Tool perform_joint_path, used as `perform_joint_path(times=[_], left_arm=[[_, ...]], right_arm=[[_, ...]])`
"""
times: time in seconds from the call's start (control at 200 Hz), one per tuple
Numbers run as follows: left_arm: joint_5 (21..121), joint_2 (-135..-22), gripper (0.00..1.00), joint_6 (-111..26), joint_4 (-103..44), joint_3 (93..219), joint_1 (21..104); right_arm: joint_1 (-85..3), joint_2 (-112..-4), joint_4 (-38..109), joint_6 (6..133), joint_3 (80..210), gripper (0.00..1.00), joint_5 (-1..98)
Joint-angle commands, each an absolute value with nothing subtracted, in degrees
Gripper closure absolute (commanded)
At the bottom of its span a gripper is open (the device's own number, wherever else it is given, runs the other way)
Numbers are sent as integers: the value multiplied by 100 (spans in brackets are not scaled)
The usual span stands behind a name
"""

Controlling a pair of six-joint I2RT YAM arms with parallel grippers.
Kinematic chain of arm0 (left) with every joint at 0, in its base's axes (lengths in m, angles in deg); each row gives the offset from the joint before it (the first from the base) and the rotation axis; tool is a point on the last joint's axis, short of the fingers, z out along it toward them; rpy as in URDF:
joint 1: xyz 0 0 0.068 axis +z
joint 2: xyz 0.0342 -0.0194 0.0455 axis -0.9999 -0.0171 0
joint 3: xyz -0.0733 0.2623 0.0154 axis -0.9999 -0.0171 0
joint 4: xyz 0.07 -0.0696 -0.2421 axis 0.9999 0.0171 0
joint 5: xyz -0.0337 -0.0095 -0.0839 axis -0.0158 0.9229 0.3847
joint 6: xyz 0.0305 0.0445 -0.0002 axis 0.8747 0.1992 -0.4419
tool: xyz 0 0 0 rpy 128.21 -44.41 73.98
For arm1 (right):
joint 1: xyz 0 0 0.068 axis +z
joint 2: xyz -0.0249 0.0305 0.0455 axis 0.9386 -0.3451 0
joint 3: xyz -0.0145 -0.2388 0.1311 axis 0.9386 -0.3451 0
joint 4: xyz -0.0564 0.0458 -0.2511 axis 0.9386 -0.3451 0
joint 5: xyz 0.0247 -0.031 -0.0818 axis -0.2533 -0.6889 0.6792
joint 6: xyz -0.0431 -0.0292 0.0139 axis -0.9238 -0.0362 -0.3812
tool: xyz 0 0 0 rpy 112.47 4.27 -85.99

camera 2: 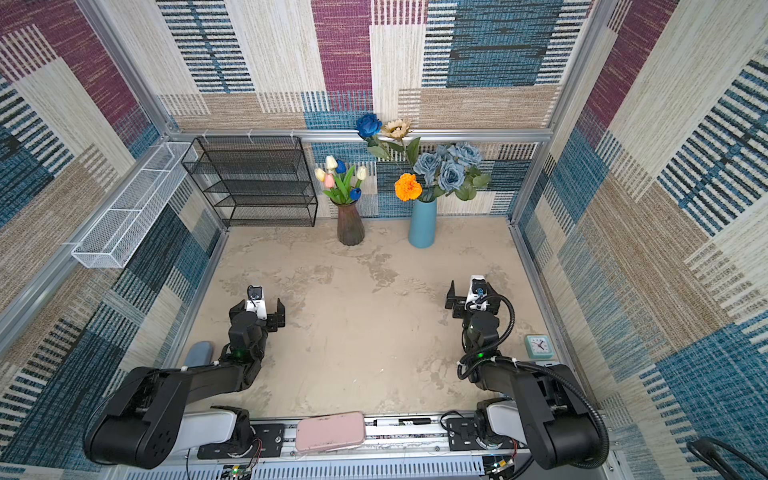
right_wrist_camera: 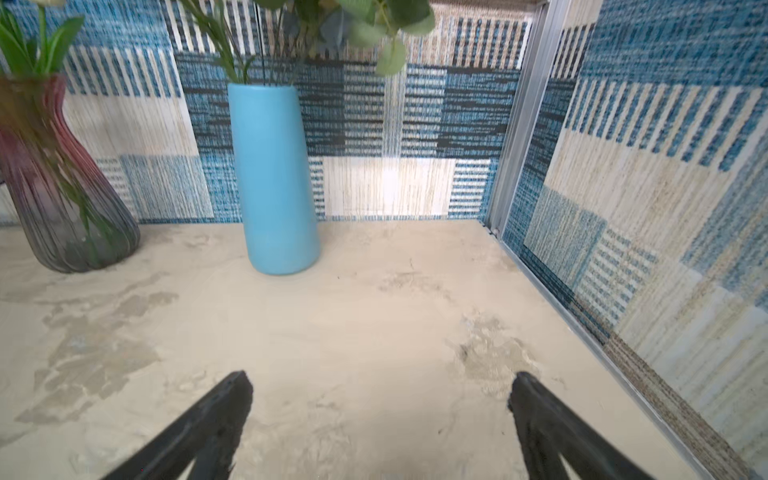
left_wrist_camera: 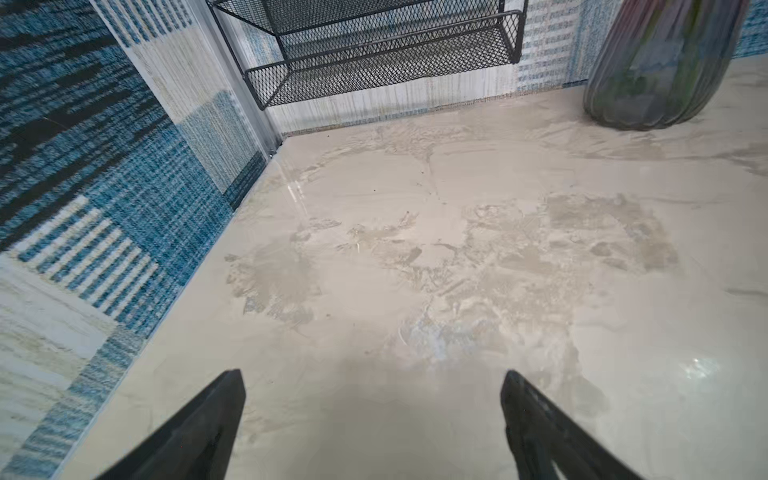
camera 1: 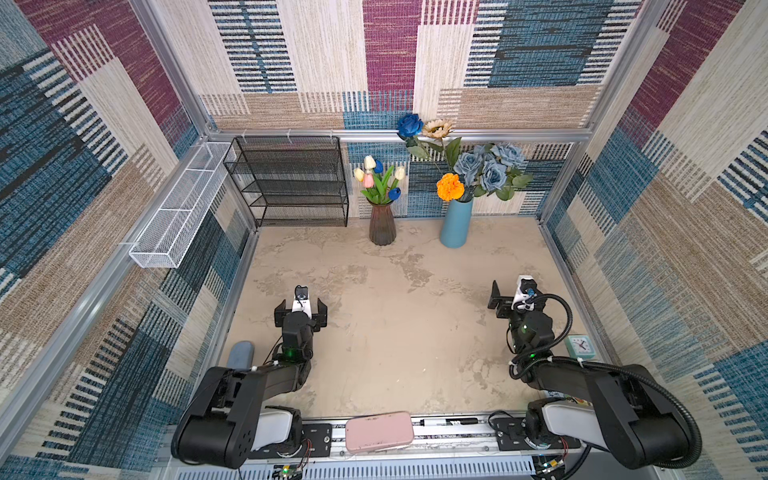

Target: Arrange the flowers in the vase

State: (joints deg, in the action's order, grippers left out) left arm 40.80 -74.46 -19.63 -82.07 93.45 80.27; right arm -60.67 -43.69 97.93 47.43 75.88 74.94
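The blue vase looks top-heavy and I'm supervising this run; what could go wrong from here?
The blue vase is tall and narrow, and the blue rose and sunflower lean out to one side on long stems; a nudge from the open right gripper could tip it. The glass vase stands close beside it, so a fall might knock that too.

Cannot read the clock [camera 1: 580, 347] by the worktop's [camera 1: 395, 340] right edge: too small. Cannot follow stems of the flowers [camera 1: 494, 171] inside the blue vase [camera 1: 456, 226].
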Motion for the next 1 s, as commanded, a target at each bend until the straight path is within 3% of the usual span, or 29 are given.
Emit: perform_joint_path(times=[0.0, 0.23, 0.32, 0.426, 0.501, 0.566, 0.631, 0.996], left_arm=[[4419, -8092, 1, -1952, -10138, 9170, 8067], [4768, -8825, 1, -1818, -10538, 9325, 8104], [5055, -8847, 1, -1690, -10534, 9337, 8107], [5340, -8581, 1, -1667, -9665, 9597, 8147], [5485, -8489, 1, -1845, -8946, 9946, 8345], [5581, -8457, 1, -2142, -7751, 10549, 8580], [6400, -8527, 1, -2399, -7029, 10969, 9032], [6596, -8525, 1, -2477, -7098, 10939, 9166]], right_arm=[[-6283, -4709, 10900, 4701, 7512, 0, 7208], [-6915, -5299, 11390, 5112, 7494, 0, 6245], [-6912, -5907, 12342, 4868, 7342, 0, 5703], [-6911, -5778, 11455, 4742, 7680, 0, 5406], [-6937, -5796, 10684, 4990, 8092, 0, 5851], [-7093, -5781, 10624, 5092, 8121, 0, 5683], [-7088, -5808, 10730, 5080, 8090, 0, 5687], [-7087, -5845, 10615, 5084, 8173, 0, 5654]])
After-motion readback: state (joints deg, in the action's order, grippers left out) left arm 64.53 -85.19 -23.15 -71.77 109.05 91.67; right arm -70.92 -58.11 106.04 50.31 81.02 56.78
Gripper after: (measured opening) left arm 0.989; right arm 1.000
